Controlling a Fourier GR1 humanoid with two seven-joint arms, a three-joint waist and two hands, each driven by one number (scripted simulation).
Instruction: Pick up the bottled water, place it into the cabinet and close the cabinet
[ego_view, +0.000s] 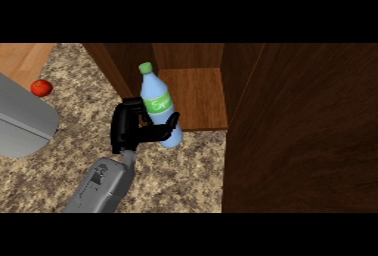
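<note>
Carrying step, I'd say: left robot hand (136, 130) is wrapped round the bottled water (158, 102), which sits tilted at the cabinet (196, 97) shelf's front edge. Next it wants pushing deeper inside, letting go, then swinging the door (303, 130) closed

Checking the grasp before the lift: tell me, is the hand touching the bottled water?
Touching. The head view shows the left hand curled round the lower body of the bottled water, thumb across its front, no gap between them.
</note>
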